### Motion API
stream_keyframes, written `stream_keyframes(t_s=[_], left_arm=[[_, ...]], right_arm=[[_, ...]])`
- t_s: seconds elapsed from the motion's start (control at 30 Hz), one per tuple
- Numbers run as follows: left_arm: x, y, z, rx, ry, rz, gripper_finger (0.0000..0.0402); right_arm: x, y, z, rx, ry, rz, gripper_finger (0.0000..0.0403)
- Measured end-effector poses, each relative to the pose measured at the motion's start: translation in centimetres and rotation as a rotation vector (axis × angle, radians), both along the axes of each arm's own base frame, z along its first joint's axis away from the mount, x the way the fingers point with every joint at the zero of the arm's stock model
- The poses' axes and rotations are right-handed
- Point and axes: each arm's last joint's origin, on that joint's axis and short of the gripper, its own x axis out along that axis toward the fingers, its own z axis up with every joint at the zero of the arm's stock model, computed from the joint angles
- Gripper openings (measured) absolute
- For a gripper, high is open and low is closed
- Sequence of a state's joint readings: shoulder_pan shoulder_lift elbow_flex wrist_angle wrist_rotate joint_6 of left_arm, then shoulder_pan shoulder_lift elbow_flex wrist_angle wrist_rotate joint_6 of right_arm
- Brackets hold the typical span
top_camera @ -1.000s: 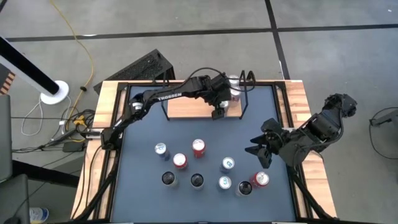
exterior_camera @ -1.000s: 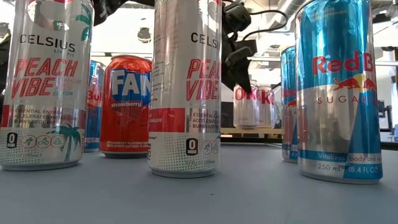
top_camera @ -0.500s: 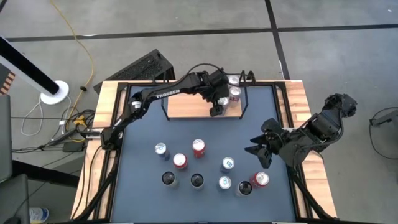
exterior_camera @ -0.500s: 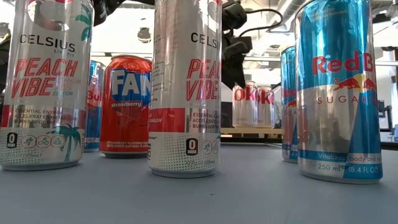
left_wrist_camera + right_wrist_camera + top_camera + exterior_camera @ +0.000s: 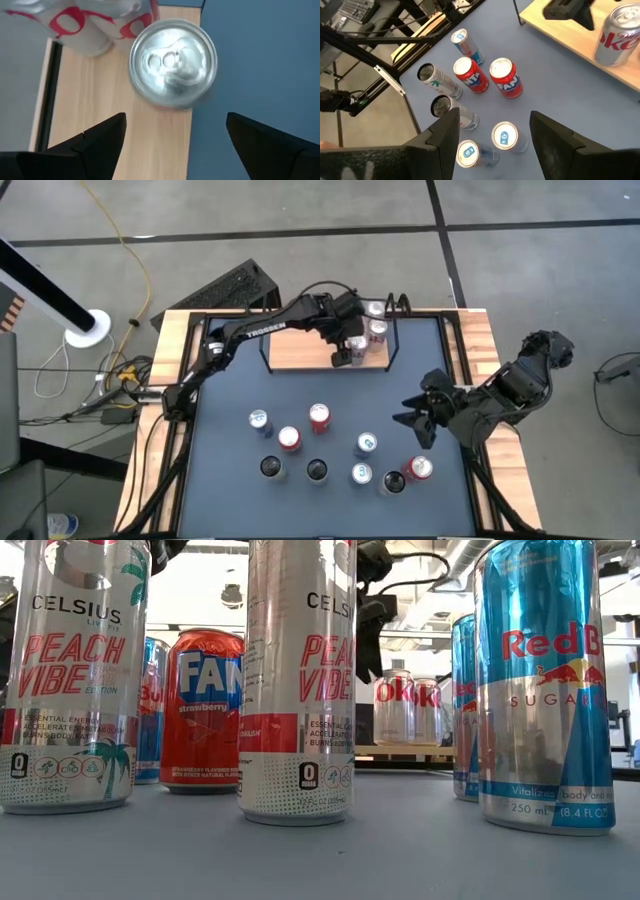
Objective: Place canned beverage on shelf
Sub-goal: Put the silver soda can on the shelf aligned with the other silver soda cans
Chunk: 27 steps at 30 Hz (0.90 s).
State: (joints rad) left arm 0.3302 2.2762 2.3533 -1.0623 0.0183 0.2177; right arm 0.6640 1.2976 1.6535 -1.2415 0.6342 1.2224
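The shelf [image 5: 300, 350], a light-wood board with a black wire frame, stands at the table's far edge. Three silver-and-red cola cans stand upright on their bases at its right end: one [image 5: 377, 331] nearer, two [image 5: 374, 310] behind it. My left gripper [image 5: 345, 354] is open and empty just above and left of the nearer can; in the left wrist view the can's top [image 5: 172, 62] shows between and beyond the spread fingers. My right gripper [image 5: 413, 421] is open and empty above the table's right side.
Several cans stand upright on the dark table top's near half: a red one [image 5: 319, 417], another red one [image 5: 289, 439], slim blue-and-silver ones [image 5: 366, 443] and tall white ones [image 5: 300, 680]. The shelf's left part is bare wood.
My left gripper has risen and drawn back a little from the nearer cola can toward the table's left. The can stays upright on the shelf.
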Motion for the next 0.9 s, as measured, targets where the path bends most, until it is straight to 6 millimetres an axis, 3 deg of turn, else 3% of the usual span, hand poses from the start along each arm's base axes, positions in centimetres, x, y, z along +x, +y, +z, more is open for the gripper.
stream_keyframes(t_s=[0.37,0.57,0.83,0.9], left_arm=[[-4.9,-1.9,8.9,0.030,-0.174,0.031,0.0332],[-9.5,-3.8,14.1,-0.012,-0.281,0.101,0.0332],[-16.5,-7.7,19.7,-0.069,-0.391,0.138,0.0332],[-18.1,-8.5,20.8,-0.073,-0.430,0.150,0.0332]], right_arm=[[0.8,-1.4,0.0,-0.076,0.004,-0.047,0.0225],[2.2,-4.4,0.0,-0.127,0.025,-0.154,0.0224],[7.9,-9.4,-0.6,-0.261,0.053,-0.112,0.0193],[9.5,-10.9,-1.6,-0.252,0.103,-0.085,0.0180]])
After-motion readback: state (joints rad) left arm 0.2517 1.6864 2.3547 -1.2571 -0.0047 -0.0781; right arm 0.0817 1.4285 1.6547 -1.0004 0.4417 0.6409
